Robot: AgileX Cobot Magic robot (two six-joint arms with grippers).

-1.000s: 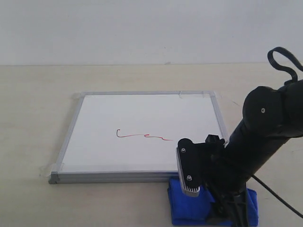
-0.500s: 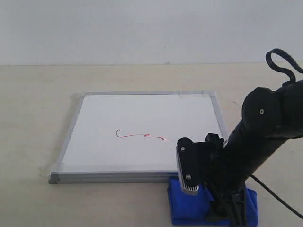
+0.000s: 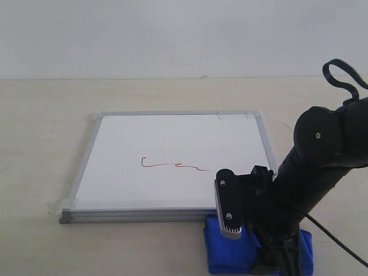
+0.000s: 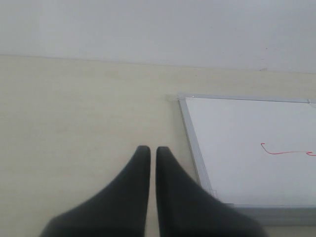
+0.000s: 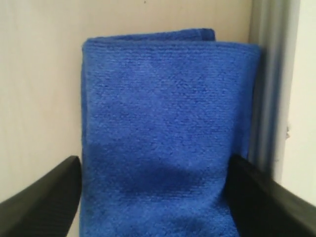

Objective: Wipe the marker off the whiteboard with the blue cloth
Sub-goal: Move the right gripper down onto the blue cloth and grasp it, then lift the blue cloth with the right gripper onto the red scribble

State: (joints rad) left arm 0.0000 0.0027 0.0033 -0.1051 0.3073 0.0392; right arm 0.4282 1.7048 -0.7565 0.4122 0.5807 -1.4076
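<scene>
The left hand [image 4: 148, 148] hangs above the tabletop [image 3: 34, 144], its fingers closed to a sliver and holding nothing. The whiteboard [image 3: 172, 132] lies flat, with the red marker [image 3: 172, 165] squiggle mid-board. The folded blue cloth [image 3: 224, 256] lies just beside the board's near right frame. The right hand [image 5: 153, 197] is spread wide astride it.

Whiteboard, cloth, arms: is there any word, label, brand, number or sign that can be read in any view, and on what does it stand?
None: no word, label, brand, number or sign can be read in any view.
The marker on the whiteboard is a red squiggle with a short hook, not letters.
The blue cloth shows no tag or print.
</scene>
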